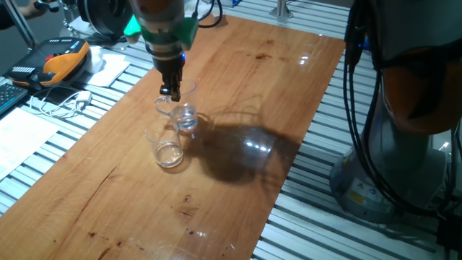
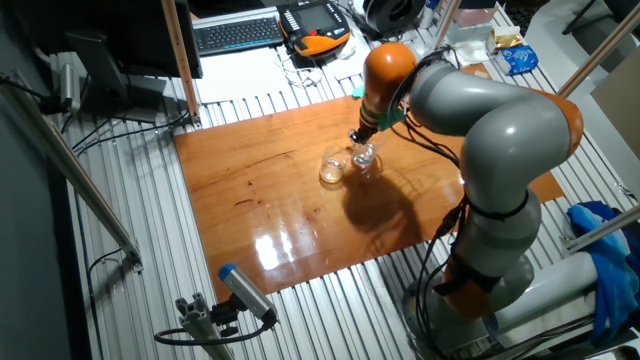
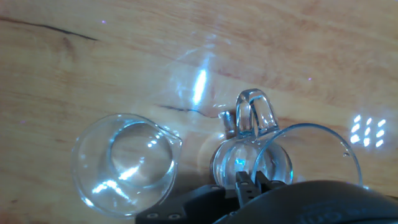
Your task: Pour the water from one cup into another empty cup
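The clear glass mug (image 1: pixel 185 115) with a loop handle (image 3: pixel 252 115) stands on the wooden table, close beside the handleless glass tumbler (image 1: pixel 167 148). My gripper (image 1: pixel 171 91) comes down from above, its jaws pinched on the mug's rim wall on the side near the handle. In the hand view the mug (image 3: pixel 273 155) is right above my fingertips (image 3: pixel 244 184) and the tumbler (image 3: pixel 124 165) lies to its left, upright and open. A little clear water (image 1: pixel 187 123) glints low in the mug. Both also show in the other fixed view: mug (image 2: pixel 364 157), tumbler (image 2: pixel 331 171).
The wooden table top (image 1: pixel 238 87) sits on a slatted metal bench. An orange-black handset (image 1: pixel 54 61), cables and papers lie off its left edge. The robot's base and cables (image 1: pixel 404 108) stand at the right.
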`<state>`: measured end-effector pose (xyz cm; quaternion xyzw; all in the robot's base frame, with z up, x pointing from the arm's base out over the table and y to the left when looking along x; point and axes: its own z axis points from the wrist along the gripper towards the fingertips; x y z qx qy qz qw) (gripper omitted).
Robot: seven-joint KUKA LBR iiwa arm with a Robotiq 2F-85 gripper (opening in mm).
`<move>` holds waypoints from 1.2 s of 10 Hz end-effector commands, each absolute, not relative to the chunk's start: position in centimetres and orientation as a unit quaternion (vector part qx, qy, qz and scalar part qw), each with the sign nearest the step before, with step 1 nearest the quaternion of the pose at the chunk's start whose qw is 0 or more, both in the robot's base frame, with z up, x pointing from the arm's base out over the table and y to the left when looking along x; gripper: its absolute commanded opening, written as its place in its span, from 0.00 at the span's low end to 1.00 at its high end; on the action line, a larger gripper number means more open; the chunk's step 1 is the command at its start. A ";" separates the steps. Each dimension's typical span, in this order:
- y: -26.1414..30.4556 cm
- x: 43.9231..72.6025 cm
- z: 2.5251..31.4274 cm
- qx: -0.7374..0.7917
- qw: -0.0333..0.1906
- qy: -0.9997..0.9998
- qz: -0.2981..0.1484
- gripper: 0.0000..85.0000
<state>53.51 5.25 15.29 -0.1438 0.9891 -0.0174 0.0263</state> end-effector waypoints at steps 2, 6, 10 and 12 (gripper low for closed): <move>5.2 53.5 15.3 -0.136 0.018 0.991 -0.009 0.00; 5.2 53.5 15.3 -0.137 0.014 0.990 -0.017 0.00; 4.5 53.7 17.1 -0.138 0.021 0.990 -0.027 0.00; 4.7 53.7 16.8 -0.145 0.031 0.987 -0.060 0.00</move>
